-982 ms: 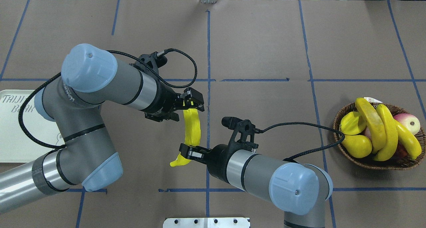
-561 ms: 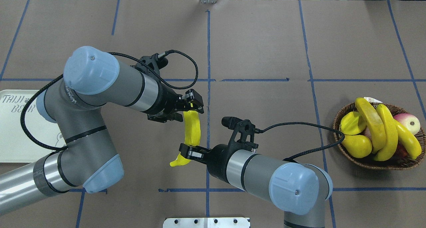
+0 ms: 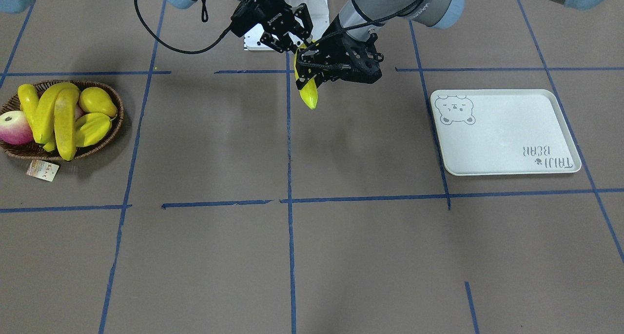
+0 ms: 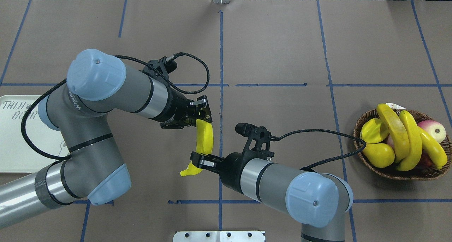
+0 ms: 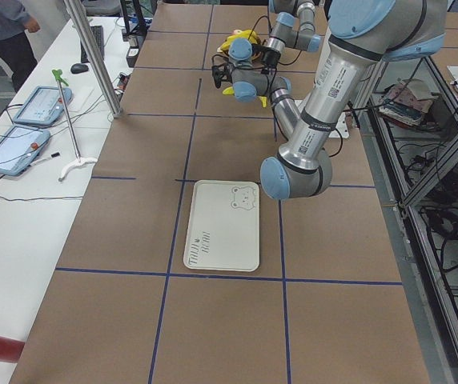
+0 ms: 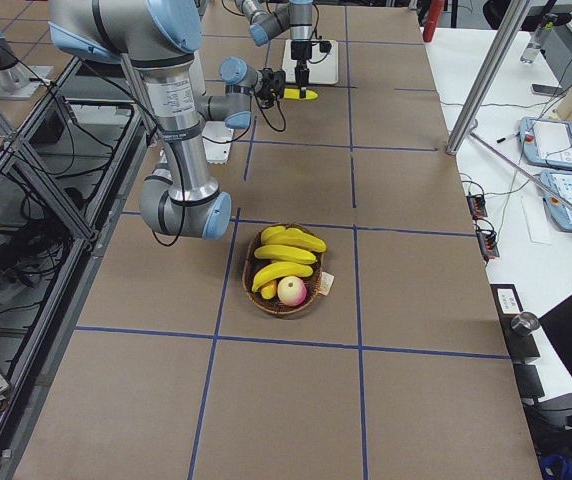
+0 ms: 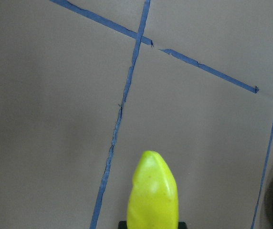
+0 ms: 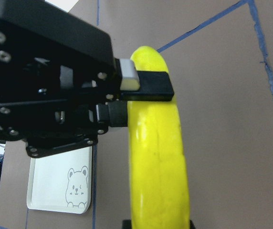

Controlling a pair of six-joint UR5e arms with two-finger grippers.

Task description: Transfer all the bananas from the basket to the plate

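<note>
One banana (image 4: pixel 205 139) hangs above the table's middle, held at both ends. My left gripper (image 4: pixel 202 115) is shut on its upper end. In the right wrist view one left finger (image 8: pixel 146 86) lies across the banana (image 8: pixel 158 157). My right gripper (image 4: pixel 197 160) is shut on its lower part, and the tip sticks out past it. In the front view the banana (image 3: pixel 308 94) points down below both grippers. Three more bananas (image 4: pixel 406 136) lie in the wicker basket (image 4: pixel 406 176) at the far right. The white bear-print plate (image 4: pixel 14 143) lies at the far left, partly hidden by my left arm, and holds nothing (image 3: pixel 507 134).
The basket (image 3: pixel 24 151) also holds a yellow pear (image 4: pixel 379 154), a starfruit (image 4: pixel 372 130) and a pink apple (image 4: pixel 432 129). A paper tag (image 3: pixel 43 170) lies beside it. A metal mount plate (image 4: pixel 219 236) sits at the near table edge. Blue tape lines grid the brown table.
My left gripper has come down onto the banana's upper end and its fingers have closed on it. My right arm and the banana have stayed in place.
</note>
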